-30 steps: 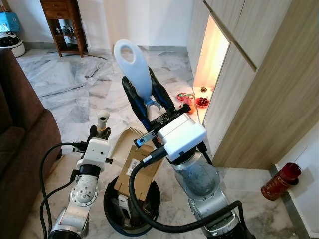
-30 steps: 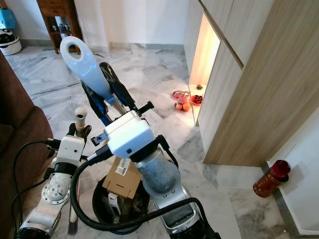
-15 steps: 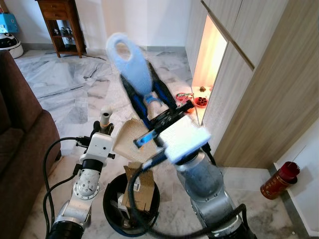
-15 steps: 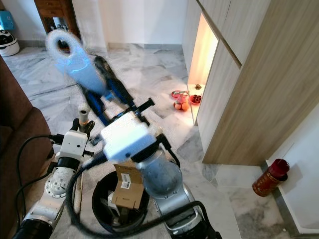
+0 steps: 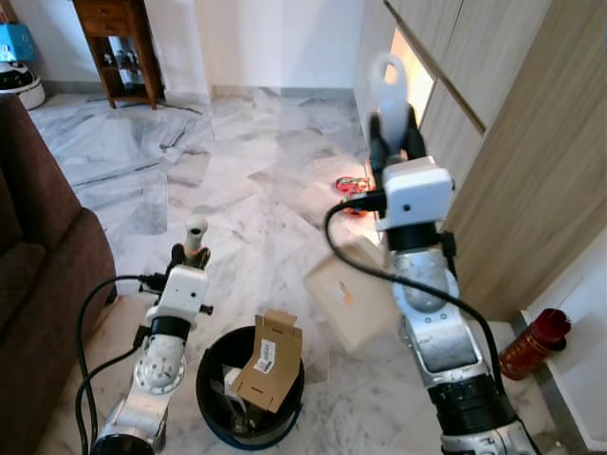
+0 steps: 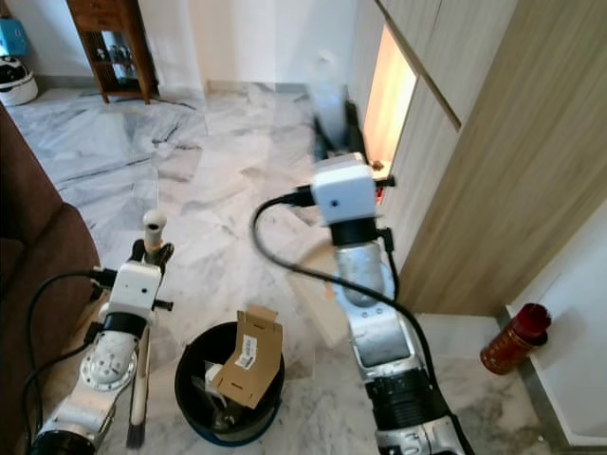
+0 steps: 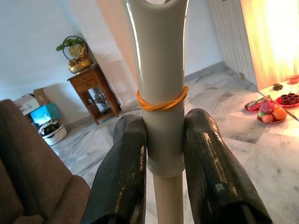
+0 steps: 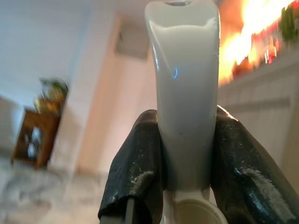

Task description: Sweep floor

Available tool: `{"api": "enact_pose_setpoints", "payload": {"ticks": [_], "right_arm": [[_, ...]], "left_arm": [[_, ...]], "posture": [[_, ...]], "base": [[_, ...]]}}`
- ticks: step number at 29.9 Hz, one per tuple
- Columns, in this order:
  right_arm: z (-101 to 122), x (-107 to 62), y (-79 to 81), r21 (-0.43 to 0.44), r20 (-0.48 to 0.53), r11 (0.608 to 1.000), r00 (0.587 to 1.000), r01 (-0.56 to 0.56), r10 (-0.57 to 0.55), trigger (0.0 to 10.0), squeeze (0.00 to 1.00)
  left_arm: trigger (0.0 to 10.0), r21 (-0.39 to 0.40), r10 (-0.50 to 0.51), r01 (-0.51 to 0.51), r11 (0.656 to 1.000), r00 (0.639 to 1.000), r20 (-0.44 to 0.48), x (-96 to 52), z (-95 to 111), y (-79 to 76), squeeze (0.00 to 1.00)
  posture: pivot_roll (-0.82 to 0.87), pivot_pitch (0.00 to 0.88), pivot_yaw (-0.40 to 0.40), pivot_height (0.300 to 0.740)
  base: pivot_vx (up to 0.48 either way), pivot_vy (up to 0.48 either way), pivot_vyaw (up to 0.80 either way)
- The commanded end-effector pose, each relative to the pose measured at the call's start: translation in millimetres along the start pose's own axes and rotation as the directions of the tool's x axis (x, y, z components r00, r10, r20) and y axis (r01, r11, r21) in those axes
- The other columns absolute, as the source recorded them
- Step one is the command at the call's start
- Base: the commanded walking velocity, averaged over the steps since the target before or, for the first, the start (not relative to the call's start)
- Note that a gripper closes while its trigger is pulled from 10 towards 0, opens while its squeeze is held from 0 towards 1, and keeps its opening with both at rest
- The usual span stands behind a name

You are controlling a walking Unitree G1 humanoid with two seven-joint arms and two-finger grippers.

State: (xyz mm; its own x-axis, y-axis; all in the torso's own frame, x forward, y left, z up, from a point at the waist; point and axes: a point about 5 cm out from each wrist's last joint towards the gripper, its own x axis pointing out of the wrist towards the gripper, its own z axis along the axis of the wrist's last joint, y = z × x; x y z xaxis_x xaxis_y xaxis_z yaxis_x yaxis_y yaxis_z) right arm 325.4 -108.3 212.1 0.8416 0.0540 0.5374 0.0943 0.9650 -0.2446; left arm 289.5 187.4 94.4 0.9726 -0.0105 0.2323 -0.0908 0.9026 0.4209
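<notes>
My left gripper (image 5: pixel 190 254) is shut on the cream broom handle (image 7: pixel 161 70), just under an orange rubber band; the broom stands upright beside the bin, its bristles (image 6: pixel 136 433) on the floor. Raised at the right in front of the cupboards, my right gripper (image 5: pixel 392 142) is shut on the white dustpan handle (image 5: pixel 388 90). The beige dustpan (image 5: pixel 349 305) hangs below it, to the right of the bin. A black bin (image 5: pixel 213 360) sits on the marble floor between my arms, and a cardboard box (image 5: pixel 267 372) leans inside it.
A brown sofa (image 5: pixel 38 256) fills the left side. Wooden cupboards (image 5: pixel 512 171) line the right, with a lit niche and plates of fruit (image 5: pixel 353 183) on the floor. A red cylinder (image 5: pixel 533 343) stands at the lower right. A wooden side table (image 5: pixel 119 38) is far back.
My right arm swung the dustpan from above the bin to the right. The cardboard box slid off the pan into the bin. The left arm and broom stayed put.
</notes>
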Motion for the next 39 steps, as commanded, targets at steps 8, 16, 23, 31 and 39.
{"api": "enact_pose_setpoints", "payload": {"ticks": [8, 16, 23, 31, 39], "right_arm": [[-64.9, -13.7, -30.6, -0.049, -0.252, 0.993, 0.961, 0.108, -0.116, 10.0, 0.00], [-95.1, -28.3, -49.0, -0.011, -0.375, 0.990, 0.917, 0.143, -0.136, 10.0, 0.00], [-111.9, -43.0, -57.5, -0.009, -0.446, 0.979, 0.875, 0.205, -0.188, 10.0, 0.00], [-131.7, -57.0, -81.3, -0.171, -0.540, 0.970, 0.806, 0.175, -0.241, 10.0, 0.00], [-144.8, -66.8, -85.6, -0.236, -0.634, 0.963, 0.730, 0.131, -0.255, 10.0, 0.00]], "left_arm": [[10.0, -0.242, 0.132, -0.183, 0.953, 0.969, -0.210, -12.7, -24.7, 22.2, 0.00], [10.0, -0.334, 0.146, -0.295, 0.895, 0.902, -0.406, -29.8, -54.3, 37.8, 0.00], [10.0, -0.367, 0.127, -0.304, 0.879, 0.891, -0.435, -38.1, -59.0, 39.5, 0.00], [10.0, -0.137, 0.142, -0.213, 0.967, 0.904, -0.403, -43.9, -59.3, 51.7, 0.00], [10.0, -0.124, 0.146, -0.219, 0.968, 0.891, -0.430, -42.9, -63.4, 55.0, 0.00]], "posture": [[0.17, 0.000, -0.049, 0.740], [0.18, 0.000, -0.049, 0.740], [0.18, 0.000, -0.047, 0.740], [0.18, 0.000, -0.043, 0.740], [0.18, 0.000, -0.047, 0.740]], "base": [[0.000, 0.000, 0.00], [0.000, 0.000, 0.00], [0.000, 0.000, 0.00], [0.000, 0.000, 0.00], [0.000, 0.000, 0.00]]}}
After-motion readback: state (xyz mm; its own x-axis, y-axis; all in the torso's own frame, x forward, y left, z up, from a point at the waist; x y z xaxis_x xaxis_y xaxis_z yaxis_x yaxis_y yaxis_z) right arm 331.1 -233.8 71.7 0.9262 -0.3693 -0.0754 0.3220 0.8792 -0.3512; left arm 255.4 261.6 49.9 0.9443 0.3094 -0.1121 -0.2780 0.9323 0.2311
